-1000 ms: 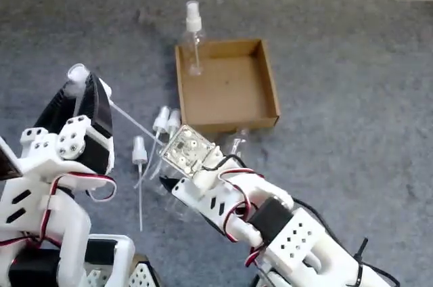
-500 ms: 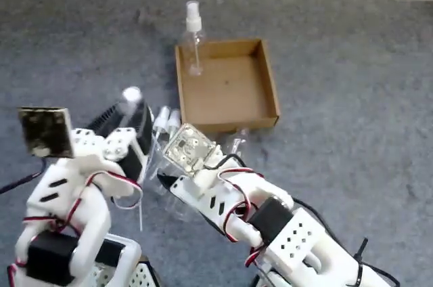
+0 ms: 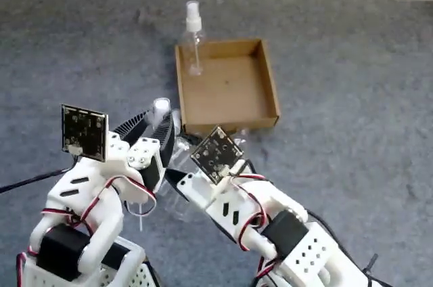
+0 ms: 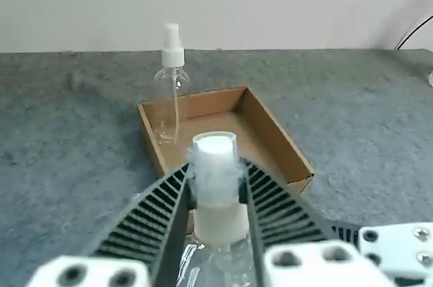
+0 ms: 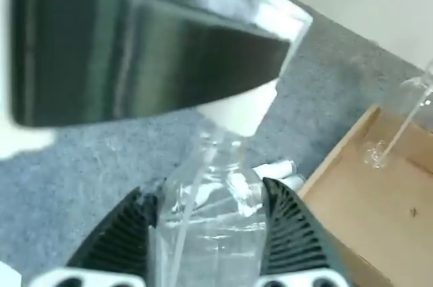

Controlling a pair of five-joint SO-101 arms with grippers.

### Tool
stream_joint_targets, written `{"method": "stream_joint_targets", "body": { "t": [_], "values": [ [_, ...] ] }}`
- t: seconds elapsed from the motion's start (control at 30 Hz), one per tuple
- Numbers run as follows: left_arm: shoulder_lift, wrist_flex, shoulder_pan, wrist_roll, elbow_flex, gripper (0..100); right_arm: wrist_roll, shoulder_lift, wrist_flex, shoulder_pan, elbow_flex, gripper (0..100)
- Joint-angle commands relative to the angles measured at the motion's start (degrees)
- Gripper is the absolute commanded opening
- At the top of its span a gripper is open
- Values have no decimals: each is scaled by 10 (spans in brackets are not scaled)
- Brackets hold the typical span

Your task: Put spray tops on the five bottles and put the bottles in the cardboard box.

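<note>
Spray top (image 4: pixel 215 148) is clamped at its collar between the nearly closed fingers of the left gripper (image 4: pixel 216 175), and its dip tube is seen running down inside the clear bottle (image 5: pixel 203 246). That bottle is gripped around its body by the right gripper (image 5: pixel 210 199), just in front of the cardboard box (image 3: pixel 230 91). The collar meets the bottle's neck, but whether it is seated squarely cannot be told. One capped bottle (image 3: pixel 195 47) is already stood in the far corner of the box, and loose spray tops (image 5: pixel 279 167) are left lying on the desk beside the box. If the top is pressed or turned while tilted, it could be jammed crooked or the tube bent. The smooth bottle could also be twisted out of the right gripper's hold if too much force is applied.
</note>
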Motion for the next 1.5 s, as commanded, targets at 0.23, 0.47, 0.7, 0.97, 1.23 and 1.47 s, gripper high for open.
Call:
{"method": "stream_joint_targets", "body": {
  "t": [0.23, 0.47, 0.7, 0.97, 1.23, 1.47],
  "values": [
    [-1, 10, 17, -8, 8, 4, -10, -29, -35, 54, -16, 4],
    [-1, 10, 16, -8, 8, 4, -40, -29, -71, 56, -13, 4],
    [-2, 10, 11, -11, 8, 4, -34, -29, -69, 56, -12, 4],
    [4, -15, -172, -84, 9, 5, -10, -29, -42, 52, -12, 4],
    [81, -179, -231, -76, 2, 5, -9, -29, -9, 51, -11, 4],
    [172, -178, -117, -82, -57, 5, -9, -29, -7, 51, -11, 4]
  ]
}}
